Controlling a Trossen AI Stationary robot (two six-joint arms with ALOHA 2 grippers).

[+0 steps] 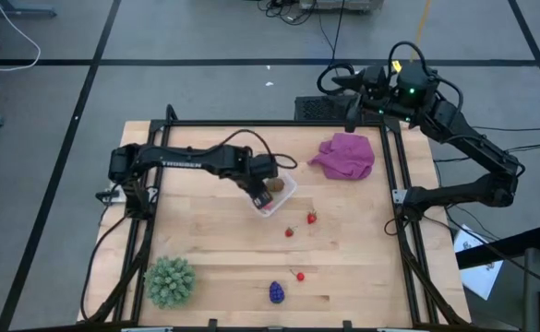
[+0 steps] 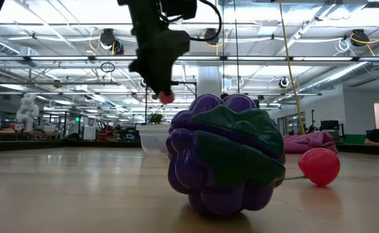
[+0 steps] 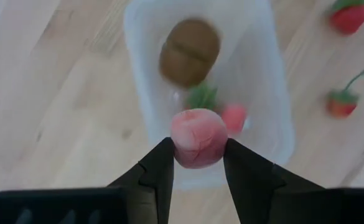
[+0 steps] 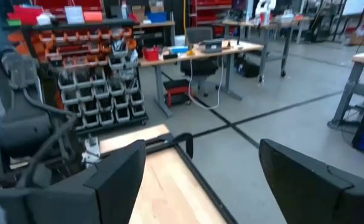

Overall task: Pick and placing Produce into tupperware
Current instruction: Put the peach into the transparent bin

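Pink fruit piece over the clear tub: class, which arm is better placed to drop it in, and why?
Left. The left gripper already grips the pink piece directly above the tub. The right gripper waits beyond the table's far edge.

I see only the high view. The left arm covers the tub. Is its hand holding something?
Observer: Yes. The left hand grips a pink fruit between its fingers, above the tupperware.
Operator: Is the tub empty?
Observer: No. The left wrist view shows a brown oval and a small red piece with green leaves inside.
Operator: And the right hand?
Observer: The right hand is open, holding nothing, raised off the table's far right corner.
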